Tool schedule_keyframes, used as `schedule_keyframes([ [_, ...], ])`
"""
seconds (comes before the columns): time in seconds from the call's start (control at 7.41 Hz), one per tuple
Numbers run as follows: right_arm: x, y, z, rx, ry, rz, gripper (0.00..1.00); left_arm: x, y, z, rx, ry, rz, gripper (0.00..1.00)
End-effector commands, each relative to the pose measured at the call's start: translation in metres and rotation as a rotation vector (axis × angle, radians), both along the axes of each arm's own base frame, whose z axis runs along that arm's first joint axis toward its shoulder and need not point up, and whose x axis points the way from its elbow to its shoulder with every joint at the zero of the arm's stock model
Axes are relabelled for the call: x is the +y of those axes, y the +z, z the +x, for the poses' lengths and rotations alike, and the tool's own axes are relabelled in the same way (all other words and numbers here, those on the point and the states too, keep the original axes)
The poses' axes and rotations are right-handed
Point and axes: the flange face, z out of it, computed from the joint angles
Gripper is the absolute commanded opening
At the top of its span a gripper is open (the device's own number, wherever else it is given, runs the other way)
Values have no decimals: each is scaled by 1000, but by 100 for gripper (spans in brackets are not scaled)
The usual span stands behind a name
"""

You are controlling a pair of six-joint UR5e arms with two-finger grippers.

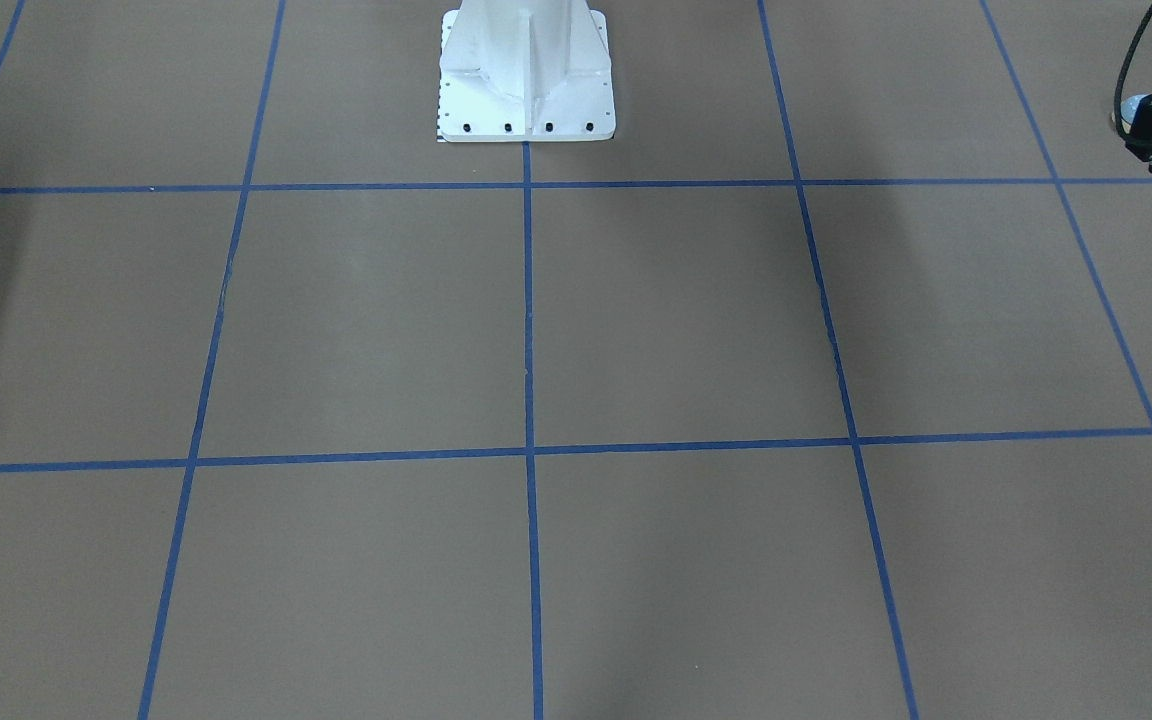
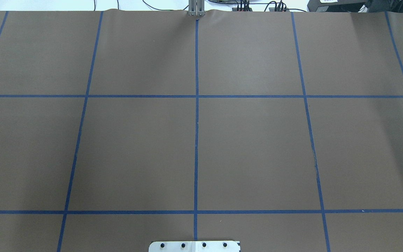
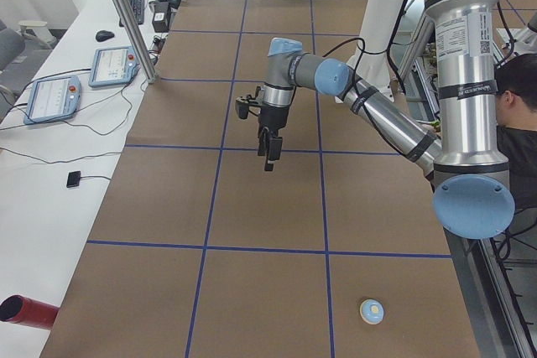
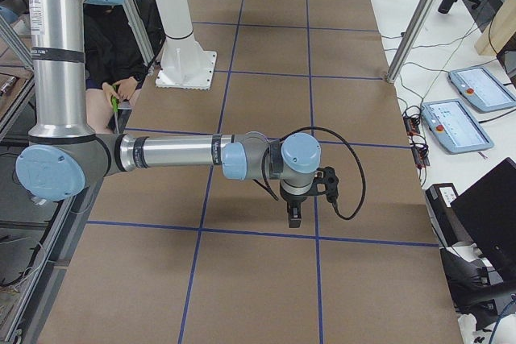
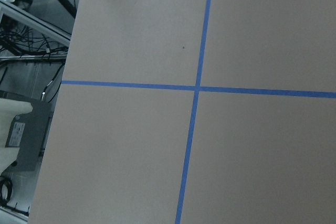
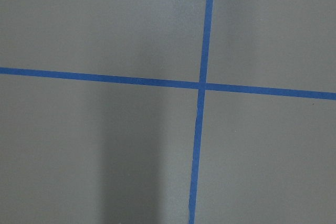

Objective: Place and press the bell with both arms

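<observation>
- Bell (image 3: 372, 311) sits upright on the brown surface (image 3: 151, 207), lower right of the left-side view.
- Left tool (image 3: 268, 161) hangs fingers-down at mid-frame, well apart from the bell; clenched or released, cannot tell.
- Right tool (image 4: 294, 219) hangs above the surface, centre of the right-side view; state likewise unreadable.

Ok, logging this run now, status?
Left hand, right hand up off table, empty; open or shut unclear. Bell untouched on table, left end. No obstacle seen.
</observation>
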Motion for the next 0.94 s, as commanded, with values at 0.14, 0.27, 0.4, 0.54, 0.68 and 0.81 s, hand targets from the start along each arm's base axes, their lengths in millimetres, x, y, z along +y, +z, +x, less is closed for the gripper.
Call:
schedule_keyframes([
  [0.14,7,6,-1,-20,-1,-13,100,74,54,71,-254,-217,-88,100],
  [0.27,8,4,-2,-24,-1,-10,100,109,79,83,-319,-282,-98,100],
  [0.4,8,4,-2,-24,-2,-7,100,137,99,89,-370,-341,-93,100],
  [0.54,7,2,-2,-24,-2,9,100,155,111,90,-394,-446,-86,100],
  [0.68,6,1,-1,-22,-1,23,100,174,129,89,-434,-560,-69,100],
  [0.81,6,0,-1,-22,-1,27,100,186,146,89,-453,-664,-51,100],
])
